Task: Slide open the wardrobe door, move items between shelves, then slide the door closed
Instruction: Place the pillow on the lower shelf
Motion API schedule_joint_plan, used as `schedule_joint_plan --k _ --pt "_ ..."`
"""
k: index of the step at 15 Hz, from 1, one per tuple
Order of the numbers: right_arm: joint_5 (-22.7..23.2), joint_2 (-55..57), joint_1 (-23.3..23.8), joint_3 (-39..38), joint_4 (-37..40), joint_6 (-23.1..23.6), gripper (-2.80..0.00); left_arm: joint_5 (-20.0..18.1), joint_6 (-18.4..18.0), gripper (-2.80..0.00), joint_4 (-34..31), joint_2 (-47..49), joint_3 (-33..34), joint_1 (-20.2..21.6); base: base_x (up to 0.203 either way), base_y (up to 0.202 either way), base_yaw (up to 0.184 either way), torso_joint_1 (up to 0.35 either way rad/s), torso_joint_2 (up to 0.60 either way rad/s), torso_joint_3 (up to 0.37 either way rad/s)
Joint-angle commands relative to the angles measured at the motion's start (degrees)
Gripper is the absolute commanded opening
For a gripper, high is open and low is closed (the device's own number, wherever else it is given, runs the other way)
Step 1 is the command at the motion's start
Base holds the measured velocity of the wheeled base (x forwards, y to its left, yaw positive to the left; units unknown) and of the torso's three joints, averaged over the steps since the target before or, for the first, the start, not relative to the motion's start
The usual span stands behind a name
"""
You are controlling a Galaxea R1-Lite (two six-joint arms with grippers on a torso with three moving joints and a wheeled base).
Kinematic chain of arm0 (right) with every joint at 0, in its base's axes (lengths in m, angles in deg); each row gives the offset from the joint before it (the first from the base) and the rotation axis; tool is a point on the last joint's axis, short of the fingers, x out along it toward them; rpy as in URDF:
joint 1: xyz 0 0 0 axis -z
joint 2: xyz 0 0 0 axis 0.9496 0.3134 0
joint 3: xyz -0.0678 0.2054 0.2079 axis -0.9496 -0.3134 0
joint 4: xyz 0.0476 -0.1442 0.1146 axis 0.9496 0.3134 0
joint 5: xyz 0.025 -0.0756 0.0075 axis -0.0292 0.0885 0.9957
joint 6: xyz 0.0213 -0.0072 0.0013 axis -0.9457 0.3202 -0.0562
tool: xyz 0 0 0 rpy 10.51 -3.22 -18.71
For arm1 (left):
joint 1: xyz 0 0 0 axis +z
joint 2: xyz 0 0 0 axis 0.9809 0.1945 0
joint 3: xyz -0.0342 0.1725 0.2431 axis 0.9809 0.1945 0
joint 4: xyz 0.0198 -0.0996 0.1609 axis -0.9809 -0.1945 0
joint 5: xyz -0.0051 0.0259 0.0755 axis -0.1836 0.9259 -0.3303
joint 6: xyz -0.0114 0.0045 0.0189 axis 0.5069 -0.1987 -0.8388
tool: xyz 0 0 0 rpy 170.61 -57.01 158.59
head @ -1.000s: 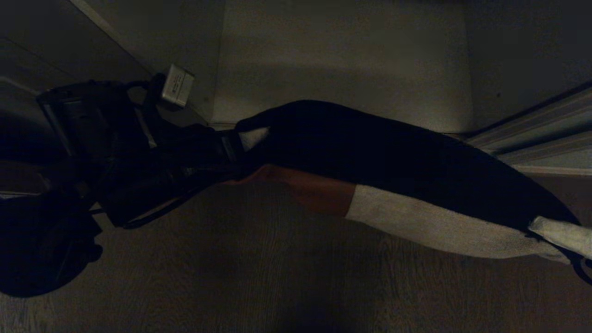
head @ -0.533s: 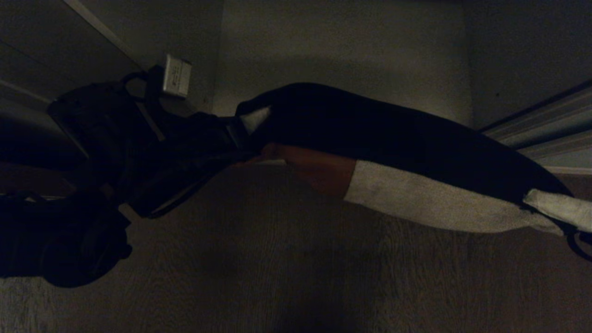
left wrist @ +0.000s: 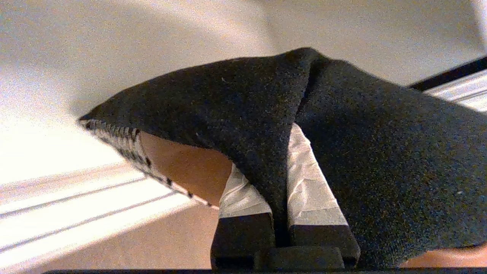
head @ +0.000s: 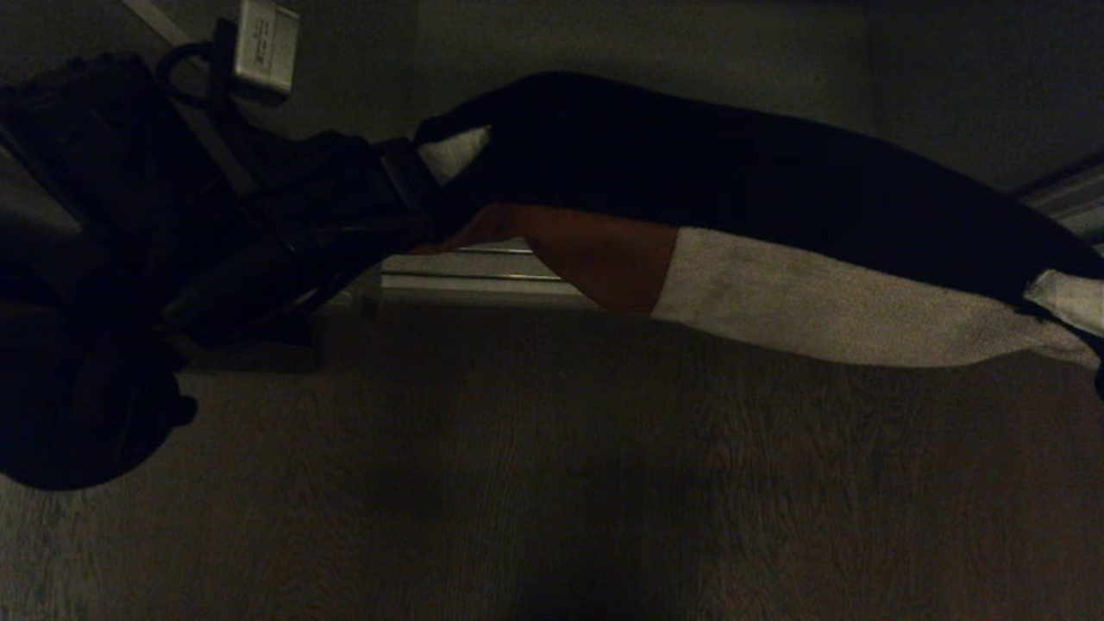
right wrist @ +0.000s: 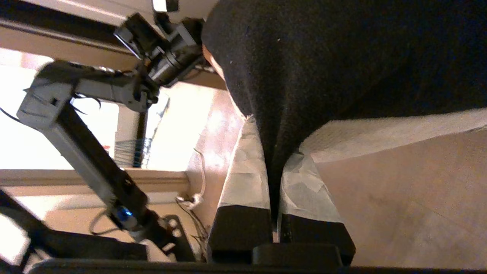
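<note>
Higher than a second ago, the stack of clothes [head: 733,216] hangs between both grippers above the wooden floor [head: 552,483], clear of it. From the head, the black garment [head: 759,181] lies on top, the rust-brown one [head: 604,259] and the pale knit [head: 819,302] beneath. Only the left wrist view shows the left gripper [left wrist: 279,190] pinching a black fold; only the right wrist view shows the right gripper [right wrist: 272,179] pressed on black cloth, with the left arm [right wrist: 83,129] across. Wardrobe rails [head: 466,276] now show behind the stack.
</note>
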Motion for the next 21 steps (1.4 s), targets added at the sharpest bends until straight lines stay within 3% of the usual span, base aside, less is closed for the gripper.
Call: schedule_joint_plan --k 1,6,8,12,15,21 --pt "0.31 -1.43 -0.01 1.75 -0.4 -1.62 -2.8 -0.29 0.07 -2.8 0.17 -2.52 -0.61 -0.77 0.0 0.0 0.0 0.0 0.0 0.0" --pt "0.98 3.07 0.05 3.58 -0.36 -1.43 -2.8 -3.01 -0.07 -2.8 1.58 -0.21 -0.96 -0.64 0.0 0.0 0.0 0.0 0.0 0.0" --pt "1.01 6.43 0.1 4.97 -1.01 -1.1 -2.8 -5.14 0.02 -2.8 5.36 2.45 -1.63 -0.63 0.0 0.0 0.0 0.0 0.0 0.0" --pt "1.33 12.58 0.1 4.46 -9.5 -1.23 -2.8 -7.52 0.15 -2.8 10.14 5.98 -0.43 1.41 0.0 0.0 0.0 0.0 0.0 0.0" --pt "2.84 13.29 0.1 0.73 -13.82 -1.19 -2.8 -10.24 0.68 -2.8 15.22 7.48 3.93 2.23 0.0 0.0 0.0 0.0 0.0 0.0" --pt "7.73 16.75 0.02 -8.68 -20.96 -1.31 -2.8 -16.02 1.06 -2.8 15.97 10.61 11.7 5.79 0.0 0.0 0.0 0.0 0.0 0.0"
